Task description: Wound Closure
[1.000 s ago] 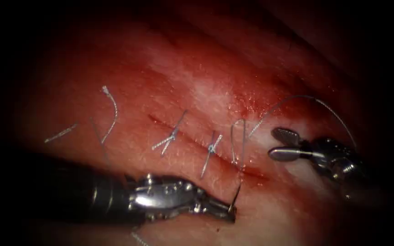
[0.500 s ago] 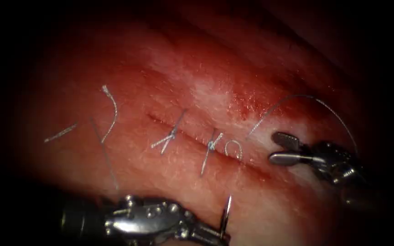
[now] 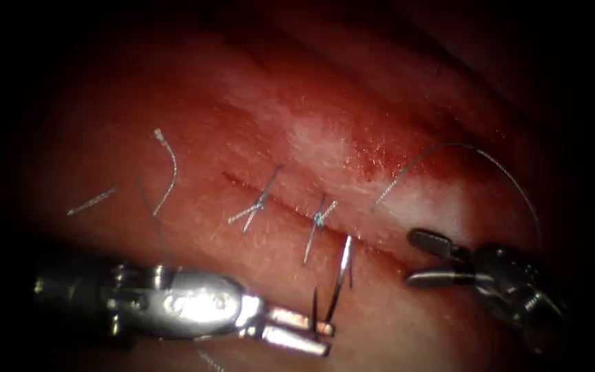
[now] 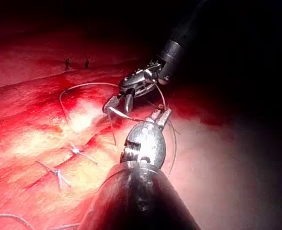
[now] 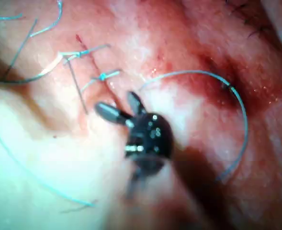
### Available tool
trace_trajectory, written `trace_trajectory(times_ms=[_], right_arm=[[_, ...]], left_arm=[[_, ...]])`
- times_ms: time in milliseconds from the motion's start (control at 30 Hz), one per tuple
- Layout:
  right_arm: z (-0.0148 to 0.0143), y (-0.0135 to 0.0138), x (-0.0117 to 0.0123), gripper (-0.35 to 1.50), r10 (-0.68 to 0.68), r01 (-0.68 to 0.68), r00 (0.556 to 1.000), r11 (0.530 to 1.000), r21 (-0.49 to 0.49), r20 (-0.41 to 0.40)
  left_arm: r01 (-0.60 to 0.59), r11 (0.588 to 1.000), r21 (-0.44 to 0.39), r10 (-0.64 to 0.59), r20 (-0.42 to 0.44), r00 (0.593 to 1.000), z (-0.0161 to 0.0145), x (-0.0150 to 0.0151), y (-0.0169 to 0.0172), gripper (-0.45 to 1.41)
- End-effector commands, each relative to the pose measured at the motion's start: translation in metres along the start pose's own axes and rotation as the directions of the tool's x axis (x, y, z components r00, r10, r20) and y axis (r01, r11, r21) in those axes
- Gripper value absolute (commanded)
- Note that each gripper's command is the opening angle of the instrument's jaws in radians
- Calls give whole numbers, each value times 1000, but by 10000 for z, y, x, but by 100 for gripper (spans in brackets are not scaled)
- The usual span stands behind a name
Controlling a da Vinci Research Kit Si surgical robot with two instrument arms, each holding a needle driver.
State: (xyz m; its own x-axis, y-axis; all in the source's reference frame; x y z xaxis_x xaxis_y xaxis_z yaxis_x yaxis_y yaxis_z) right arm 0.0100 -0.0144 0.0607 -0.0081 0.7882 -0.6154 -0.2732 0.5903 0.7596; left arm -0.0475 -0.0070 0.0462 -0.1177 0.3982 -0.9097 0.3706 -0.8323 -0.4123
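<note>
The left tool, at the lower centre of the frame, is clamped on the needle, which is held clear of the tissue just below the cut. The right tool, at lower right, is seen spread and empty, with thread arching above it.

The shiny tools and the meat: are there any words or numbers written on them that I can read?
None: no words, numbers, labels or signs can be read.
The left end effector has bare shiny metal and holds the needle near one end, out of the tissue.
The right end effector is plain metal too, open and holding nothing.
The tissue bears just the cut, knotted stitches and loose thread.
</note>
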Motion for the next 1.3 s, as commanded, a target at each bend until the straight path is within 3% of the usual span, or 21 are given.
trace_trajectory(times_ms=[33, 233, 567, 833, 1000, 1133, 1300], right_arm=[[20, -9, -14, 104, -21, 21, 1000, 1000, 6, 16], [44, -24, -22, 93, -109, 111, 990, 994, -19, 88], [66, -5, -60, 89, -168, 180, 970, 982, -52, 174], [69, 5, -75, 88, -164, 182, 962, 981, -65, 216], [69, 3, -82, 71, -163, 184, 957, 981, -66, 239], [69, 3, -90, 69, -169, 193, 949, 979, -67, 265], [65, -2, -83, 66, -163, 188, 952, 979, -74, 258]], left_arm=[[-2, 1000, 1, 2, 0, 1000, 7, -2, 3, -45], [-18, 1000, 2, 18, 19, 1000, 13, 11, 13, -45], [-21, 1000, 5, 21, 17, 1000, 6, 25, 17, -45], [-16, 1000, 7, 16, 14, 1000, 1, 35, 21, -45], [-11, 1000, 17, 11, 17, 1000, -5, 39, 20, -45], [-5, 999, 32, 5, 19, 1000, -12, 44, 19, -45], [0, 999, 46, -1, 23, 1000, -19, 41, 16, -45]])
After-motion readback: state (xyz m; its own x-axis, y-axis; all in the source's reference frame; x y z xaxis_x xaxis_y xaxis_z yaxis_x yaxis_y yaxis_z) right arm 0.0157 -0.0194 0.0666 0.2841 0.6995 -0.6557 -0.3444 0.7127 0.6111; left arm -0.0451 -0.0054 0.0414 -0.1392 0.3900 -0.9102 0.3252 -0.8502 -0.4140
